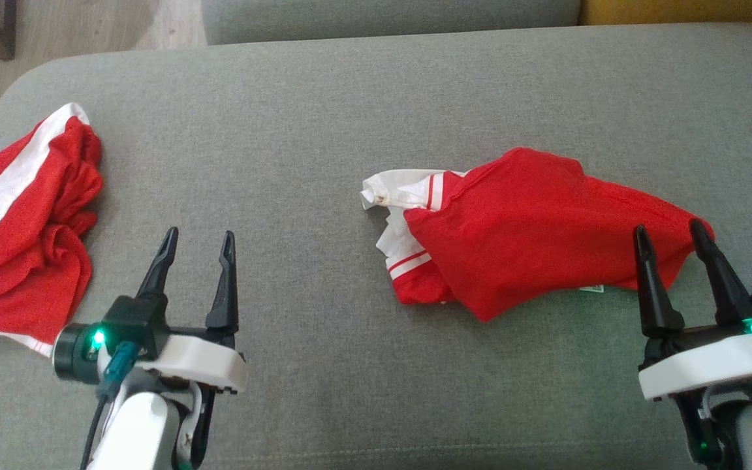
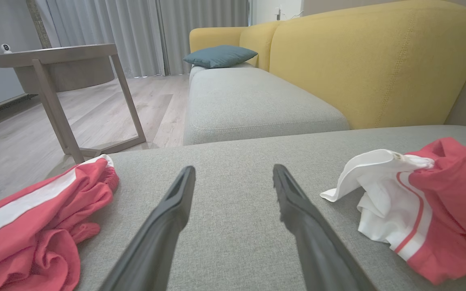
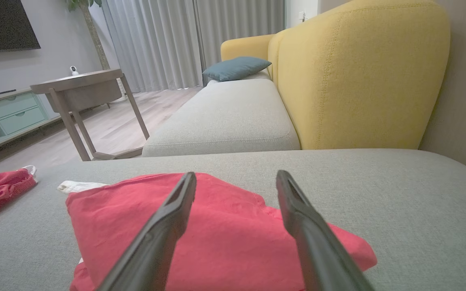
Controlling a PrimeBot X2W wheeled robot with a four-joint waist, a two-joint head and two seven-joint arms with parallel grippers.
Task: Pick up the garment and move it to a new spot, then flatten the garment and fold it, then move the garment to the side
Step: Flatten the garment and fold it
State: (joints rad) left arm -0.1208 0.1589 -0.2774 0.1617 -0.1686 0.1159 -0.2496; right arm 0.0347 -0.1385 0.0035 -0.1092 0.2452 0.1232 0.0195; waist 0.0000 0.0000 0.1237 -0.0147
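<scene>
garment: red-and-white shirt [image 1: 526, 222] crumpled centre-right on grey sofa cushion [image 1: 350, 98] | axis: left-right across you | your right gripper [image 1: 668, 226]: spread, empty, tips above its right end, nearer | your left gripper [image 1: 200, 232]: spread, empty, well left of it

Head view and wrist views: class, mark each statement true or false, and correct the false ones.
1. The left gripper and right gripper are both open, holding nothing. True.
2. The red shirt lies neatly folded on the grey cushion. False: it lies crumpled and unfolded.
3. A second red garment lies at the cushion's left edge. True.
4. The blue pillow lies on the floor. False: it rests on the far sofa seat.
</scene>
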